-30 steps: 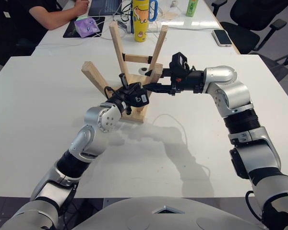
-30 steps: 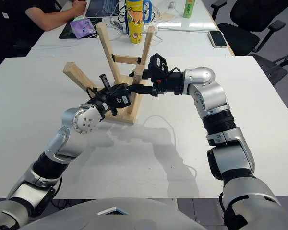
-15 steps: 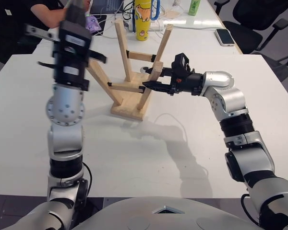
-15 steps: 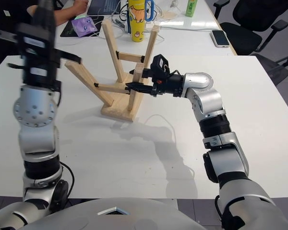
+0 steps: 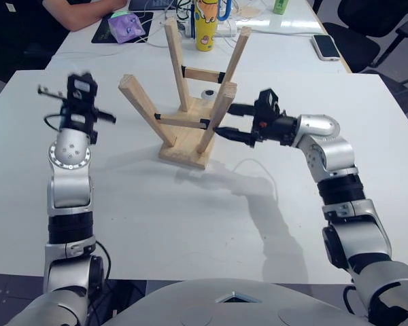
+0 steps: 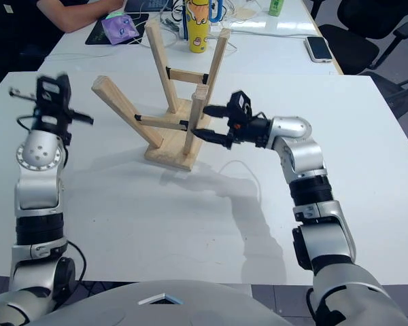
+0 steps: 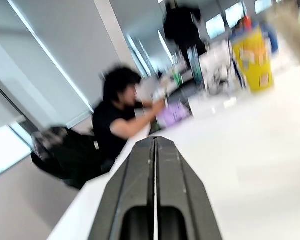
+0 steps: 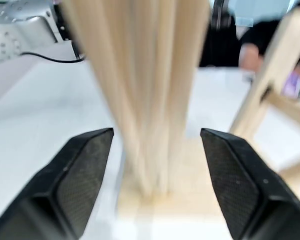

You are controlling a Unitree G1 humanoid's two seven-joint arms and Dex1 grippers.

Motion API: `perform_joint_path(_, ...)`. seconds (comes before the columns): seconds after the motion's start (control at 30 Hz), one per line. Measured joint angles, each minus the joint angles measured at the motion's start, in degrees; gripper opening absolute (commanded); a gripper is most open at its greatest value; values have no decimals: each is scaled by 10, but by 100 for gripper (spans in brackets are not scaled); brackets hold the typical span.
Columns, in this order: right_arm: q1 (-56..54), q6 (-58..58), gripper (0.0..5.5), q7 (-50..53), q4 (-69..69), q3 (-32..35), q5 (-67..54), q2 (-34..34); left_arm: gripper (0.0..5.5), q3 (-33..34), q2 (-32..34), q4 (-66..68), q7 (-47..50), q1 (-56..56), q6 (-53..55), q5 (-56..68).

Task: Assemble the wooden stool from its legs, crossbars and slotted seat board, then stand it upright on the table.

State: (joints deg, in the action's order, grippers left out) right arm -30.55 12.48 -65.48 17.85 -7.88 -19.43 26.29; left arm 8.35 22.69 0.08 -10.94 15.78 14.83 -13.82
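Observation:
The wooden stool (image 5: 183, 146) lies upside down, its seat board flat on the white table (image 5: 190, 217) and its legs pointing up. Two crossbars (image 5: 202, 75) join the legs. My right gripper (image 5: 226, 120) is open at the near right leg (image 8: 150, 100), one finger on each side, with gaps between the pads (image 8: 85, 175) and the wood. My left gripper (image 5: 77, 102) is held up at the table's left side, well away from the stool. In the left wrist view its fingers (image 7: 155, 190) are pressed together with nothing between them.
A small white roll (image 5: 205, 94) sits just behind the stool. On the desk behind stand a yellow cup (image 5: 205, 27), a phone (image 5: 324, 46) and a purple pouch (image 5: 127, 28), with a person seated there. The near half of the table is bare.
My left gripper let go of the stool and swung up and out to the left. The right gripper drew back slightly and now straddles the near right leg. The camera shifted.

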Motion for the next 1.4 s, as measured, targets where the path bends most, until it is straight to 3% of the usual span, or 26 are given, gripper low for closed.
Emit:
perform_joint_path(0.2, 75, 7, 323, 47, 11, -2, 44, 19, 0, -98, 13, 115, -87, -21, -19, -3)
perform_joint_path(0.4, 83, 3, 323, 196, 18, 10, 72, -61, 0, -137, 12, 128, -123, -21, -39, 3)
perform_joint_path(0.53, 108, 34, 263, 349, 3, 15, 109, -132, 0, -164, -3, 130, -162, -21, -40, 23)
perform_joint_path(0.6, 120, 55, 235, 375, 3, 11, 118, -145, 0, -176, -13, 130, -178, -19, -38, 32)
perform_joint_path(1.07, 165, 121, 3, 341, -68, 0, 113, -115, 0, -212, -46, 34, -230, -35, 100, 93)
perform_joint_path(1.4, 233, 164, 3, 339, -165, 6, 95, -93, 0, -206, -59, -55, -219, -94, 164, 129)
